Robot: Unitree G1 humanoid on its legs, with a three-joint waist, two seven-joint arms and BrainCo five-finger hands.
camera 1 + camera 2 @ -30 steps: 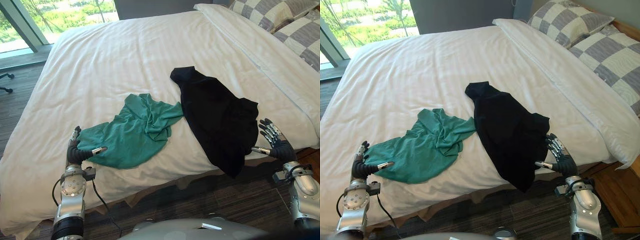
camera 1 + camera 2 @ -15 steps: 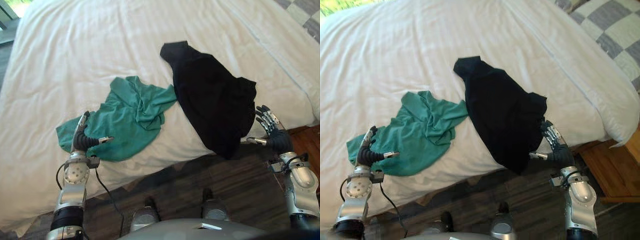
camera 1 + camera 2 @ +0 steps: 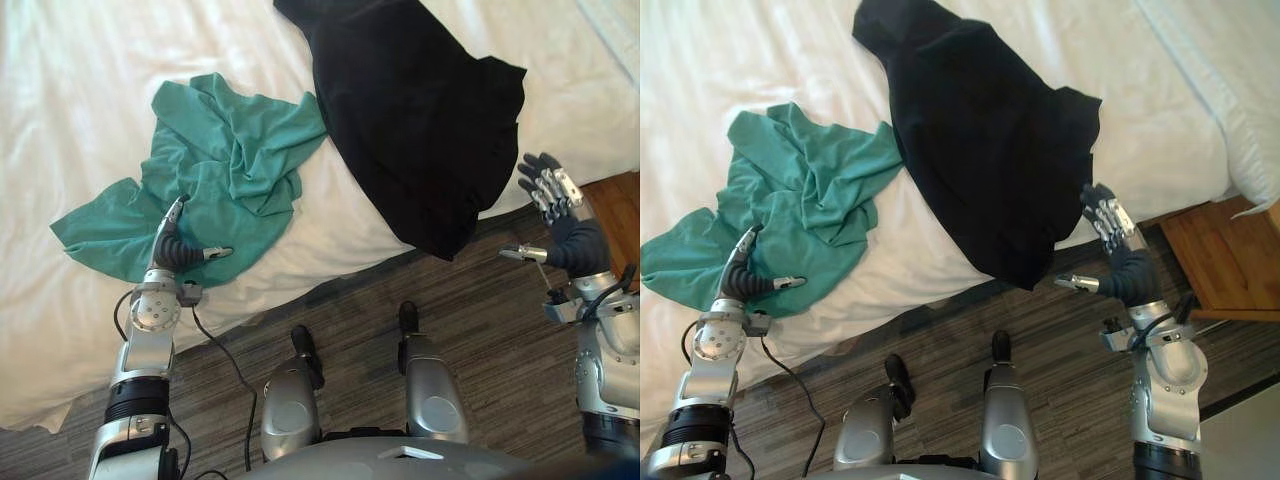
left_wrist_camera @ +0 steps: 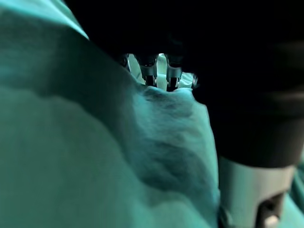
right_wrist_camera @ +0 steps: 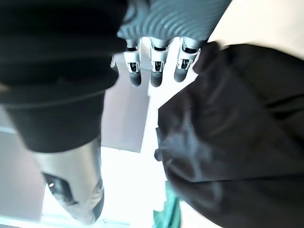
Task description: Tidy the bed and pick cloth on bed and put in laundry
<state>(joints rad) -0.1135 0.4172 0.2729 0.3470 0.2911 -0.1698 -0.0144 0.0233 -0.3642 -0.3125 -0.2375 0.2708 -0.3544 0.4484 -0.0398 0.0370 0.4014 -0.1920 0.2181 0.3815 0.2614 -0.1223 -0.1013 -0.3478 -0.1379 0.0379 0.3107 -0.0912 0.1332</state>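
Note:
A crumpled green cloth point(image 3: 215, 165) lies on the white bed point(image 3: 70, 90) near its front edge. My left hand point(image 3: 172, 250) rests open on the cloth's near part, fingers straight and thumb out; the left wrist view has the green cloth point(image 4: 85, 156) pressed close under the fingers point(image 4: 156, 71). A black cloth point(image 3: 410, 110) is spread to the right, its lower corner hanging over the bed's edge. My right hand point(image 3: 560, 225) is open with fingers spread, held in the air above the floor just right of that hanging corner, apart from the black cloth point(image 5: 232, 137).
Dark wood-plank floor point(image 3: 480, 330) runs along the bed's front edge. A wooden nightstand point(image 3: 1230, 260) stands at the right, close behind my right hand. The thick white duvet's folded edge point(image 3: 1230, 110) lies at the upper right.
The camera has tilted down, so the whole picture shifted and the floor shows. My left hand has come down onto the green cloth; my right hand now stands slightly clear of the black cloth's edge.

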